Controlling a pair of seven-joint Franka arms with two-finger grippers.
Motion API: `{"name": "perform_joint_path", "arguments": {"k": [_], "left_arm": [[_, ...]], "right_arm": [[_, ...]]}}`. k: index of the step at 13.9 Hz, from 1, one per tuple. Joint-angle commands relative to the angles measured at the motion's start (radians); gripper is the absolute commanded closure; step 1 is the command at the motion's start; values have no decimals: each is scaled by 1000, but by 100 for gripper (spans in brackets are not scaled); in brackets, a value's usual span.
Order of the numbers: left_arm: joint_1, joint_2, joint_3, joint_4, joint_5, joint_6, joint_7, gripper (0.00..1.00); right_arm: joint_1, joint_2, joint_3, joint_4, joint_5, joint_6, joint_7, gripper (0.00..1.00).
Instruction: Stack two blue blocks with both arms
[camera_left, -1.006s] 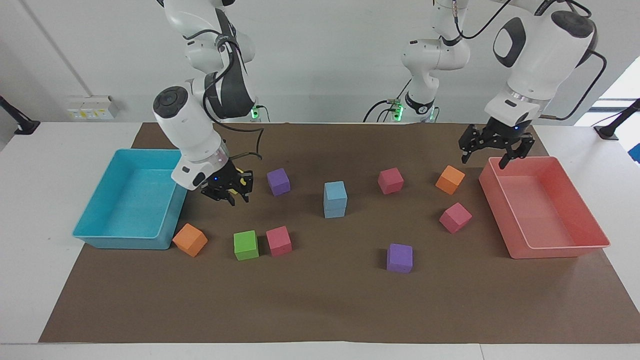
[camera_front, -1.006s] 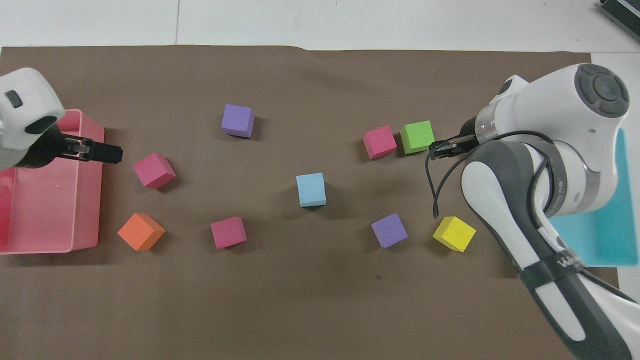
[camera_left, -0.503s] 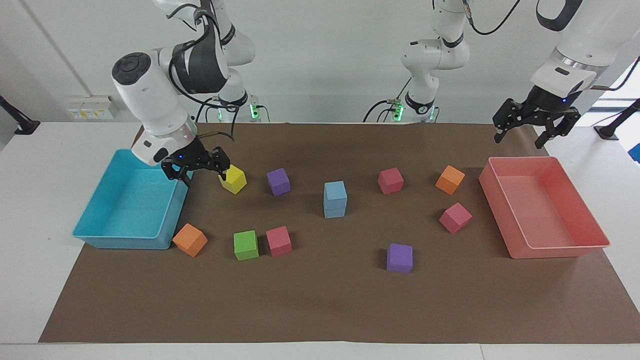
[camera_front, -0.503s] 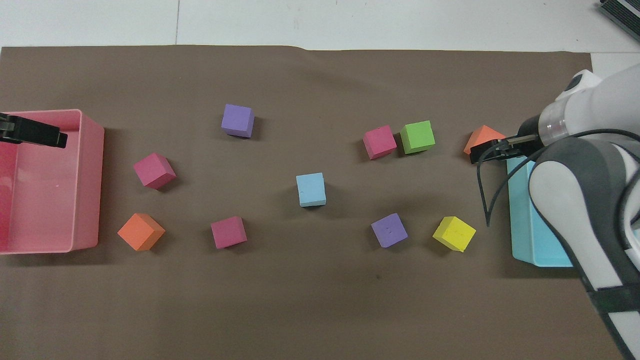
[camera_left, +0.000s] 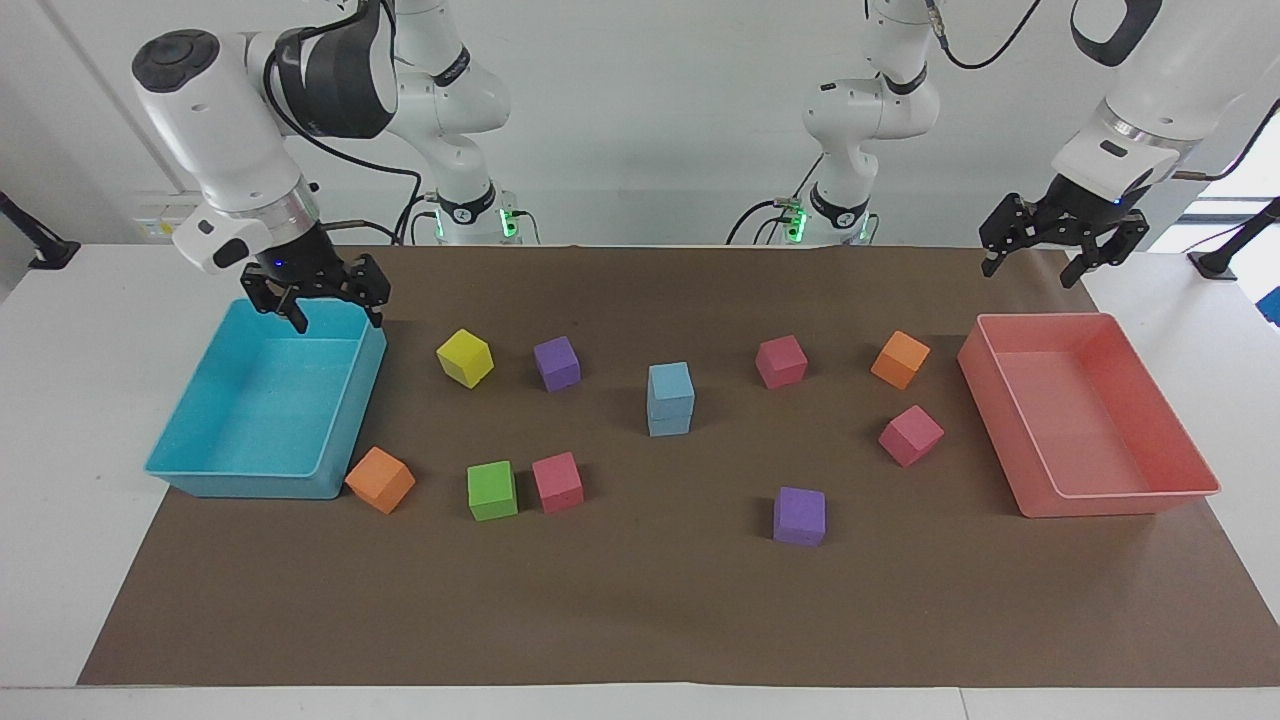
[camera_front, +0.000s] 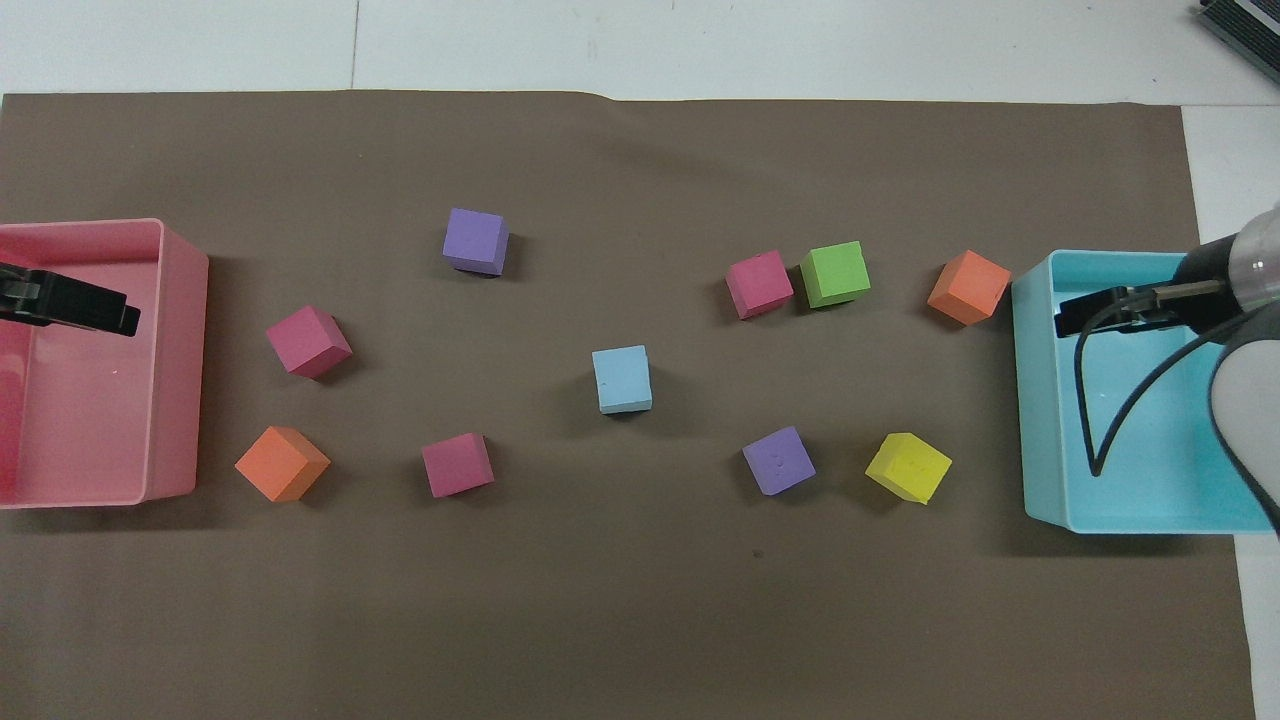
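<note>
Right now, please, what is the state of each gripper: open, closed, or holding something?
Left gripper: open, holding nothing, over the pink tray.
Right gripper: open, holding nothing, over the turquoise tray.

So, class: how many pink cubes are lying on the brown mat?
3. One pink cube lies beside the green cube; a second lies nearer the robots, beside an orange cube; a third lies beside the pink tray. None seems hidden.
</note>
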Motion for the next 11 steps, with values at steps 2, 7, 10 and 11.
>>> {"name": "perform_joint_path", "arguments": {"k": [2,7,10,11], "left_arm": [[2,-42,-7,-51,20,18,0,0],[2,-42,-7,-53,36,33,-20,0],[5,-42,-7,-53,36,33,-20,0],[4,-42,-7,-53,36,33,-20,0]], "right_arm": [[-16,-3,8,120,-51,-140,7,0],[-13,-38,8,196,-51,-248,7,0],[-11,-78,16,190,-54,-248,10,0],[-11,-95,22,178,-53,-246,9,0]]}}
